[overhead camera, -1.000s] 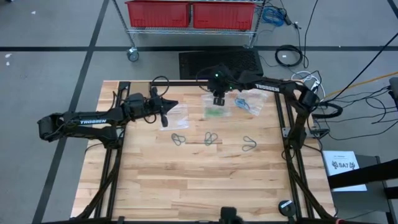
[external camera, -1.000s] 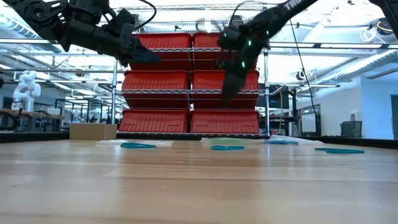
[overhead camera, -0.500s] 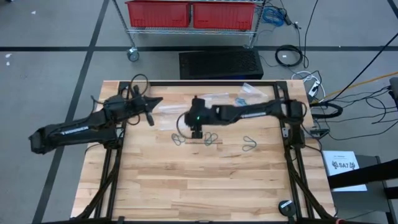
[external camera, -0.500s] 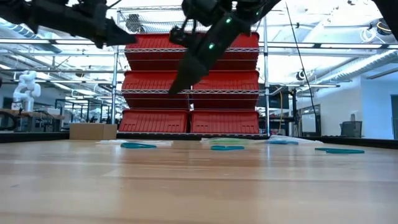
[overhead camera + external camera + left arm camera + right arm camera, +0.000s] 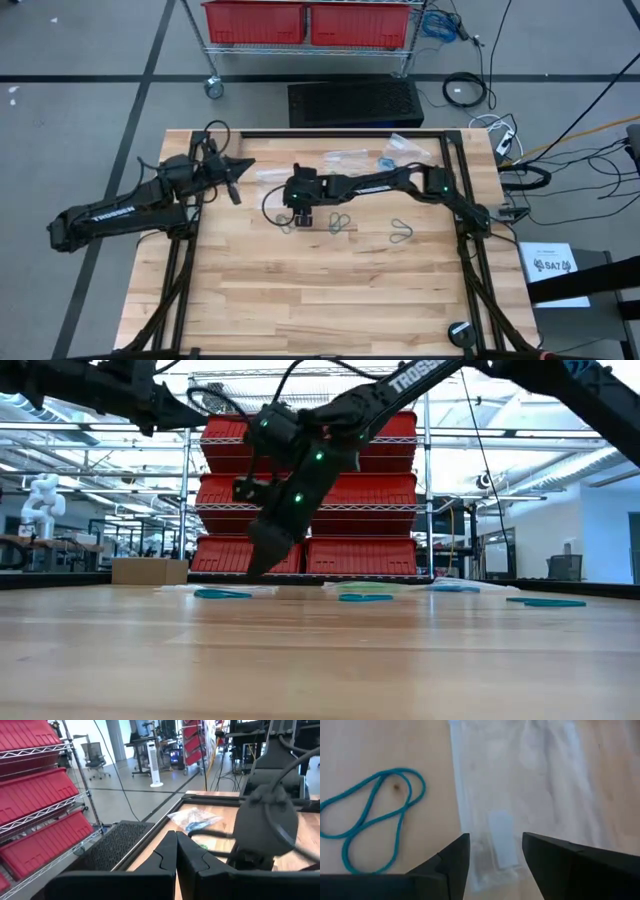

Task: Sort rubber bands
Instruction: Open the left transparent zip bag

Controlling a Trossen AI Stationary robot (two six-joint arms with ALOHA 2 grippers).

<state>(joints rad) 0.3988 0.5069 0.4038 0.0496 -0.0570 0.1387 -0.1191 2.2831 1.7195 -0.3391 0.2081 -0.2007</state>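
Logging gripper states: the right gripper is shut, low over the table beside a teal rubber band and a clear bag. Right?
Not quite: the right gripper is open, its fingers apart in the right wrist view. The rest holds: it hangs low beside a teal rubber band and a clear bag.

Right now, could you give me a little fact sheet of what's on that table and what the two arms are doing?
Surface: pale wooden butcher-block table
Loose items: thin teal rubber band loops, lying flat in three clusters across the table's middle
Bags: clear plastic bags along the far edge, one holding blue bands
Right pincer: open, low over the table, above a clear bag beside a teal band
Left pincer: shut, empty, raised near the table's far left corner
Background: red plastic bins on a wire shelf
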